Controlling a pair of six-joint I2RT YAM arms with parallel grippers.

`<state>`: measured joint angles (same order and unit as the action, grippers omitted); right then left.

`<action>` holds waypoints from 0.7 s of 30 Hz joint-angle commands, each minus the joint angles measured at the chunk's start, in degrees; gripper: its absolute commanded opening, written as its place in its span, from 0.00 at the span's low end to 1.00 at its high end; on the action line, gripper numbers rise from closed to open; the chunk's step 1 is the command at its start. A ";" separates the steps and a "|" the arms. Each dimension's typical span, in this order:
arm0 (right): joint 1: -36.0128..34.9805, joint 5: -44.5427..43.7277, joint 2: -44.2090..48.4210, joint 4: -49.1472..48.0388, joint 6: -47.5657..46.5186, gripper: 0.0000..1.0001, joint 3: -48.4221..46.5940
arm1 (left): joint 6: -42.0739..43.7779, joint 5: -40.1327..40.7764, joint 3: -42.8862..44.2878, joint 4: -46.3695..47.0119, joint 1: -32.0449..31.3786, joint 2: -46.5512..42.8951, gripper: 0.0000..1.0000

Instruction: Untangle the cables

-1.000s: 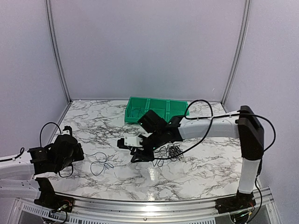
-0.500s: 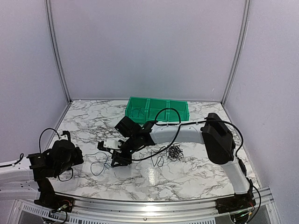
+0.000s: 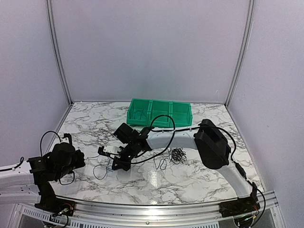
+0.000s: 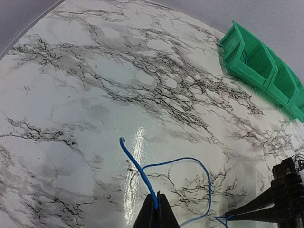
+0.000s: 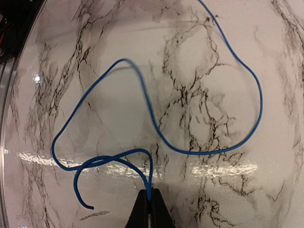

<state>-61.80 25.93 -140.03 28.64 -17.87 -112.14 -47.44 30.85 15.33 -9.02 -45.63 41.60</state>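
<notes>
You had the left gripper (image 4: pixel 156 206) low over the near side of the white marble-patterned table (image 3: pixel 204 178), at about eight o'clock in the overhead view. Its two black fingers were pressed together on the thin blue wire (image 5: pixel 209 152). From that pinch a short free end ran up toward eleven o'clock in the left wrist view. The rest of the wire arched round toward two o'clock and came back down toward the other arm's black fingers at four o'clock. You had the right arm stretched across from its base at four o'clock, reaching toward nine o'clock. The right gripper (image 5: pixel 149 203) sat just left of the table's middle, near the left gripper but apart from it. Its jaws were also closed tight, nipping the same blue wire. In the right wrist view the wire rose from that pinch, crossed over itself at about eight o'clock, and swept in one wide loop round to three o'clock. A loose tail curled at seven o'clock. I could not tell whether the loop lay flat on the marble or hung just above it. Farther in, at three o'clock of the right gripper, a single loose loop of black wire (image 3: pixel 161 164) lay on the table. Just beyond it was the small knotted clump of thin black wires (image 3: pixel 178 155), touched by neither gripper. At twelve o'clock, by the back edge, stood the green plastic bin with three compartments (image 3: pixel 140 121).
</notes>
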 commanded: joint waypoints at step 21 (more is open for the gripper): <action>6.08 -16.44 26.64 1.93 -2.97 0.00 13.89 | 20.67 -35.45 9.72 30.91 -3.00 11.01 0.58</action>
<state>-56.51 14.26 -113.82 31.33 -21.23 -98.80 -30.41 0.43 21.63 12.25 -47.09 45.84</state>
